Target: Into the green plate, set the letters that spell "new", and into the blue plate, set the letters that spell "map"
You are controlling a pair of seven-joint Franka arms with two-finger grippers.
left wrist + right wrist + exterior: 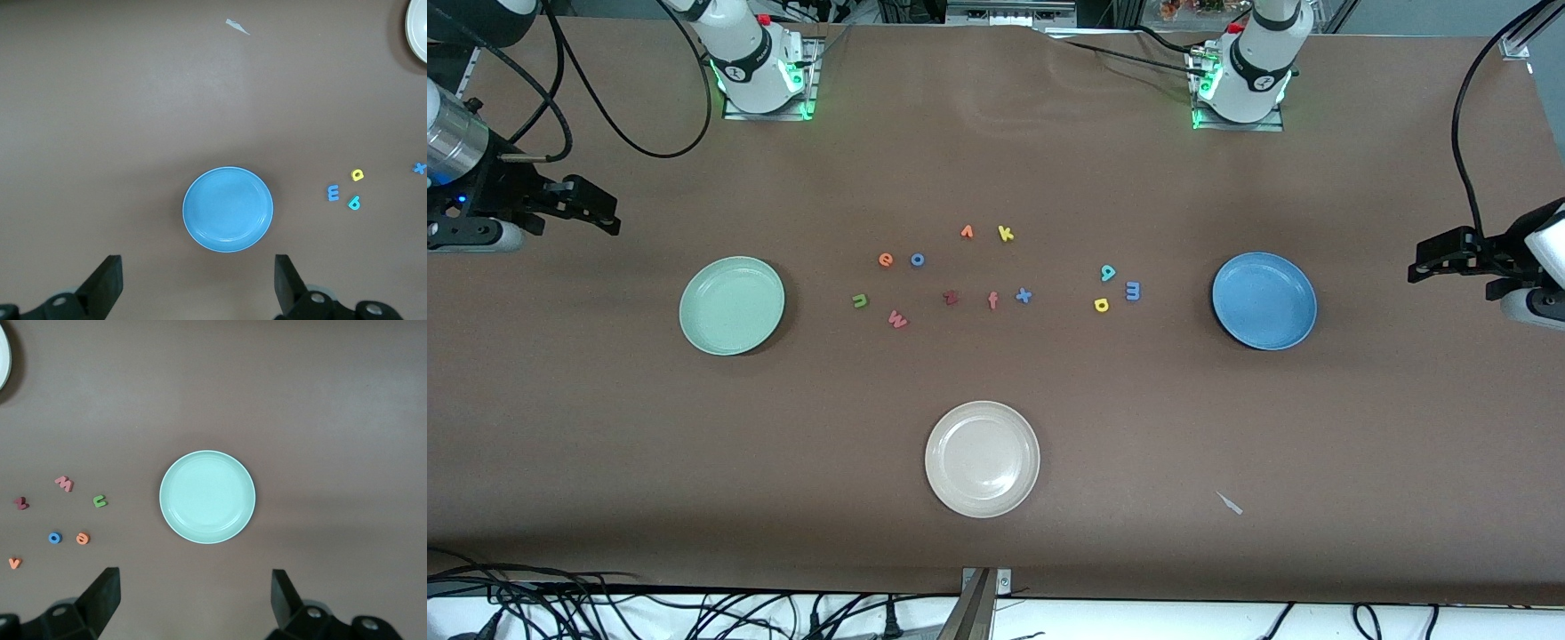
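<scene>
The green plate (731,305) (207,496) lies toward the right arm's end of the table, the blue plate (1264,300) (227,209) toward the left arm's end. Beside the green plate lie the olive n (860,300) (99,501), orange e (886,260) (83,538) and pinkish w (897,319) (64,483). Close to the blue plate sit the blue m (1133,290) (333,193), teal p (1108,273) (354,203) and yellow a (1101,305) (357,175). My right gripper (600,212) (195,577) hangs open past the green plate. My left gripper (1427,260) (198,263) hangs open past the blue plate. Both hold nothing.
A beige plate (982,459) sits nearest the front camera. Other letters lie mid-table: blue o (917,260), orange v (967,232), yellow k (1006,234), dark red z (951,298), an f (992,301), blue x (1024,295). A paper scrap (1230,503) lies near the front edge.
</scene>
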